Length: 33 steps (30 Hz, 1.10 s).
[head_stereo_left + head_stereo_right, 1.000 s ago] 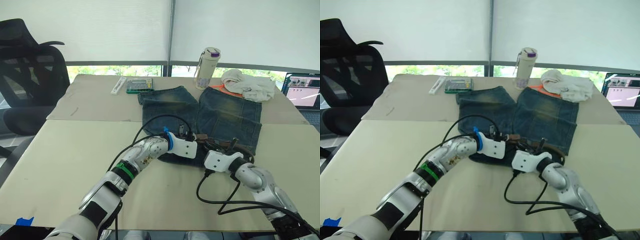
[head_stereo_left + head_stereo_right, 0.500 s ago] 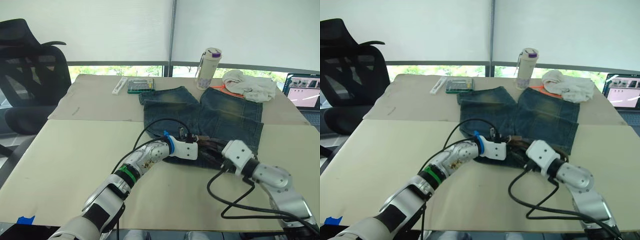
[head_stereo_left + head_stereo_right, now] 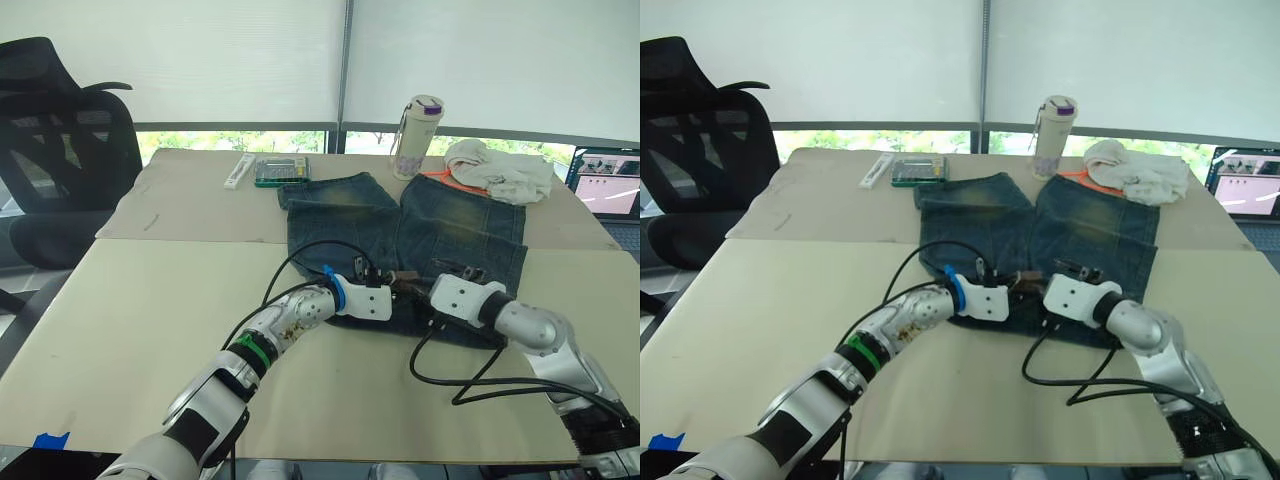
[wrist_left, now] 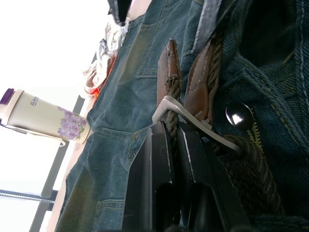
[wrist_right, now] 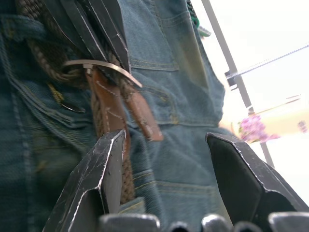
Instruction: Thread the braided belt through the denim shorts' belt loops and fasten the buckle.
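On the beige table point(image 3: 150, 300), the denim shorts point(image 3: 440, 225) lie flat with the two legs pointing toward the window and the waistband near the robot. The braided belt point(image 4: 251, 174) lies along the waistband. In the left wrist view its brown leather ends point(image 4: 198, 87) stand side by side next to the silver buckle point(image 4: 193, 123), and a metal button point(image 4: 238, 117) of the shorts is just beside them.

The left gripper point(image 4: 171, 145) is at the middle of the waistband, and its two black fingers are closed tightly on the braided belt, right at the buckle. The right gripper point(image 5: 164, 164) is just beside it at the waistband, and its fingers point(image 5: 104, 169) are wide apart and hold nothing; the belt and the buckle are in front of them. One finger of the right gripper lies close over the leather end, but I cannot tell whether it touches it.

At the far edge of the table stand a white bottle with a purple lid point(image 3: 414, 136), an off-white cloth bundle point(image 3: 498, 170), a green case with a clear lid and a white ruler point(image 3: 238, 170). A laptop point(image 3: 608, 186) is at the right edge, and a black office chair point(image 3: 55, 150) stands on the left side.
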{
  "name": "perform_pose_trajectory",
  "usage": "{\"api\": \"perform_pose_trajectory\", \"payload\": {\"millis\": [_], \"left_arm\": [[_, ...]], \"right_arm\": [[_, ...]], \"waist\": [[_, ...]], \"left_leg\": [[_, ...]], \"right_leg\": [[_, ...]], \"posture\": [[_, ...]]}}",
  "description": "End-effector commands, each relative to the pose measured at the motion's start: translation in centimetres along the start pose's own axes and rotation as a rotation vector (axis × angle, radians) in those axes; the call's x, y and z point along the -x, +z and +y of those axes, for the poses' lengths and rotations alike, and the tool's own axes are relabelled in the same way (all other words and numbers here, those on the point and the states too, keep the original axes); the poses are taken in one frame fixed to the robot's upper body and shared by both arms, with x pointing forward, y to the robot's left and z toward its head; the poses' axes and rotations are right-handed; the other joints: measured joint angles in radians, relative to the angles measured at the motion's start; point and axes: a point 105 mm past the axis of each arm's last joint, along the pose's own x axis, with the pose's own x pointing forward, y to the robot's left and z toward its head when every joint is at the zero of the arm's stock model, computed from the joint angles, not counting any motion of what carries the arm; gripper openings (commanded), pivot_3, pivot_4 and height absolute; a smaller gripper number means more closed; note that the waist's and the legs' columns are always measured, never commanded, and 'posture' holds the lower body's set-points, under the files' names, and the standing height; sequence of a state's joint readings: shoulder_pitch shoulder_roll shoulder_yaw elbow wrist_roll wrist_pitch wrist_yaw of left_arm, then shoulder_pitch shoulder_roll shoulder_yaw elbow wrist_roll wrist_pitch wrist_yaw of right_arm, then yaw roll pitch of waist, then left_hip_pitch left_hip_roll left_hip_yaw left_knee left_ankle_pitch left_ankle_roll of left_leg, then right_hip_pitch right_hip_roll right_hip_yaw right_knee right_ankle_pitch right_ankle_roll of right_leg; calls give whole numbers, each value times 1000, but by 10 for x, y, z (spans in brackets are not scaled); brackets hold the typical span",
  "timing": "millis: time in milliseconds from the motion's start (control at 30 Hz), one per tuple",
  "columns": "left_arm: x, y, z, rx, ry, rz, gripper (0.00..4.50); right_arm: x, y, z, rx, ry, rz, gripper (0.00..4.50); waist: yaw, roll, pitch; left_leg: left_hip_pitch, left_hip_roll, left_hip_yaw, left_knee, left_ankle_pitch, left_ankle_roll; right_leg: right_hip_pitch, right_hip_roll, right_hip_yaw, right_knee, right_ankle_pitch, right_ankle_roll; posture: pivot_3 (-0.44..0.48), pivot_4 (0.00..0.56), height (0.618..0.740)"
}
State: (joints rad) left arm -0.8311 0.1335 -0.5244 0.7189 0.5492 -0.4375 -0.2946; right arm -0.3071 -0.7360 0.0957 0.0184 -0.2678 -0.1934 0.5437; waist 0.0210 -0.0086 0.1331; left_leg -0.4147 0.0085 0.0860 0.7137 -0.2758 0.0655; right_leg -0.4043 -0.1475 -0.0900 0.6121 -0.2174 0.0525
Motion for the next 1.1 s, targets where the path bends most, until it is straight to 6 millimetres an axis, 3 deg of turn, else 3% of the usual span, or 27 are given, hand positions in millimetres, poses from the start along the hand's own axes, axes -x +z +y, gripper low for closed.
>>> {"api": "perform_pose_trajectory", "payload": {"millis": [33, 67, 100, 333, 400, 467, 600, 733, 833, 967, 1100], "left_arm": [[-1, 8, 4, -6, 23, -35, 0], [-1, 9, 4, -7, 21, -36, 0], [-1, 9, 4, -9, 20, -38, 0], [0, 10, 7, -10, 21, -45, 0], [1, 10, 7, 42, 9, -55, 0], [4, 9, 10, 95, 22, -61, 783], [11, 7, 21, 39, 99, -66, 2088], [26, 5, 30, 60, 178, -104, 3411], [41, -5, 25, 46, 198, -92, 4411], [53, -29, -1, 111, 135, -8, 4469], [59, -37, -17, 116, 81, 21, 4469]], "right_arm": [[-3, 10, -9, 66, -29, -48, 2975], [-5, 11, -8, 76, -23, -55, 2975], [-6, 12, -6, 82, -17, -62, 2447], [-8, 9, -3, 92, -3, -56, 75], [-8, 9, -3, 96, 0, -53, 27], [-7, 9, -3, 102, 3, -52, 0], [-1, 4, -6, 107, 0, -39, 0], [12, -10, -10, 125, 3, 11, 0], [24, -24, -12, 138, 9, 56, 0], [34, -32, -14, 151, 8, 78, 0], [44, -41, -15, 161, 10, 109, 0]], "waist": [[0, 0, 0], [0, 0, 0], [-1, 0, 0], [-1, 0, 0], [-1, 0, 0], [-3, 0, 0], [-3, 0, 0], [-2, 0, 0], [-3, 0, 0], [-5, 0, 0], [-4, 0, 0]], "left_leg": [[0, 0, 0, 0, 0, 0], [0, 0, 0, 0, 0, 0], [0, 0, 0, 0, 0, 0], [0, 0, 0, 0, 0, 0], [0, 0, 0, 0, 0, 0], [0, 0, 0, 0, 0, 0], [0, 1, 0, 0, 0, -1], [0, 2, 0, 0, 0, -1], [0, 2, 0, 0, 0, -1], [1, 2, 1, 0, 1, -1], [2, 2, 0, 0, 1, -1]], "right_leg": [[0, 0, 0, 0, 0, 0], [0, 0, 0, 0, 0, 0], [0, 0, 0, 0, 0, 0], [0, 0, 0, 0, 0, 0], [0, 0, 0, 0, 0, 0], [0, 0, 0, 0, 0, 0], [0, 0, 0, 0, 0, 0], [0, 0, 0, 0, 0, 0], [0, 0, 0, 0, 0, 0], [0, 0, 0, 0, 0, 0], [2, 0, 0, 0, 0, 0]], "posture": [[0, 150, 737], [0, 150, 737], [0, 150, 737], [0, 150, 737], [0, 150, 737], [0, 150, 737], [0, 150, 737], [0, 150, 737], [0, 150, 737], [0, 150, 737], [0, 150, 737]]}}
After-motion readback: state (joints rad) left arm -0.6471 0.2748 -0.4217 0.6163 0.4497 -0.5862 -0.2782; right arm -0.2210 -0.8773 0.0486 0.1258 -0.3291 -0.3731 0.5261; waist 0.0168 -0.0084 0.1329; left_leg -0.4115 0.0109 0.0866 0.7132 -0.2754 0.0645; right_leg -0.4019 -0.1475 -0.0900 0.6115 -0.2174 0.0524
